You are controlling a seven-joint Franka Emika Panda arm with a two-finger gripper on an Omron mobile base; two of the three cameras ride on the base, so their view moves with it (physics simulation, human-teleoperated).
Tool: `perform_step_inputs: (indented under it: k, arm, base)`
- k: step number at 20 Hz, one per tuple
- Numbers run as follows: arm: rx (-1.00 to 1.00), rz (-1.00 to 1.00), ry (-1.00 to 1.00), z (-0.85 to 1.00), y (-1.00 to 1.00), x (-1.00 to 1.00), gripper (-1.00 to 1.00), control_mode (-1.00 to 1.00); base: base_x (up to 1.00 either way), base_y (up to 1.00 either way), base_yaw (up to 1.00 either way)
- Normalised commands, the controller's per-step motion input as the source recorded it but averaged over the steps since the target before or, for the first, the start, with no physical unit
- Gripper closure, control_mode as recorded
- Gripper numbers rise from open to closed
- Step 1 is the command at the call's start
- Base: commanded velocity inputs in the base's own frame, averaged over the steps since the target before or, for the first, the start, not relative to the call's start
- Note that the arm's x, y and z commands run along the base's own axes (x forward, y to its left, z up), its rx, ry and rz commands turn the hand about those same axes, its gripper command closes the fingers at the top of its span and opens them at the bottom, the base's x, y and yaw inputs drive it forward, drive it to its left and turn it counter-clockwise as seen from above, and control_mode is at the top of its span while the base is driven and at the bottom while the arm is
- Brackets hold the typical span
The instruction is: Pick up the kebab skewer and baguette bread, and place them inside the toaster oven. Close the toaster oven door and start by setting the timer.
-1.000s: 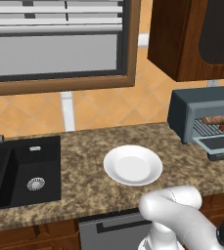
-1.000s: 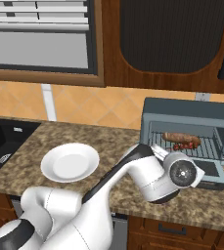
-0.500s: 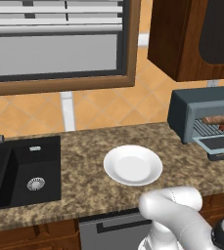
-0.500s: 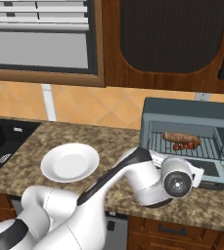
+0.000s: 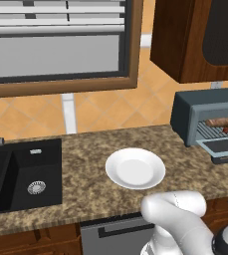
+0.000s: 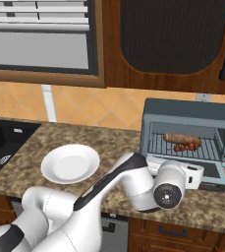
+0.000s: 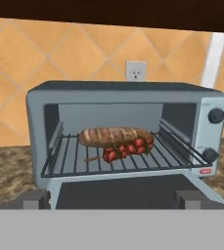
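Claw (image 7: pixel 111 200) spread wide and empty, level with the toaster oven's (image 7: pixel 123 97) lowered door (image 7: pixel 128 190).

Orange tiled wall (image 5: pixel 105 112) with 1 outlet (image 7: pixel 135 70), wood-framed window (image 5: pixel 60 45), dark cabinets (image 6: pixel 173 39), speckled granite counter (image 5: pixel 85 184), black sink (image 5: pixel 23 174), white plate (image 5: pixel 135 168).

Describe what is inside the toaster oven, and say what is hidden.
Inside the toaster oven, the baguette bread lies on the wire rack, with the kebab skewer just in front, touching it. The loaf covers the rack beneath and part of the back wall.
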Motion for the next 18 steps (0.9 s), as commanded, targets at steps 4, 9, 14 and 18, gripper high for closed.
perform_step_inputs:
  k: [4,9,14,18]
  arm:
    - [-0.05,0.00,-0.02,0.00,0.00,0.09,-1.00,-1.00]
    - [0.00,0.00,0.00,0.00,-0.02,0.05,-1.00,-1.00]
    - [0.00,0.00,0.00,0.00,0.00,0.00,-1.00,-1.00]
    - [0.00,0.00,0.00,0.00,0.00,0.00,-1.00,-1.00]
  base:
    - [0.00,0.00,0.00]
    - [0.00,0.00,0.00]
    - [0.00,0.00,0.00]
    - [0.00,0.00,0.00]
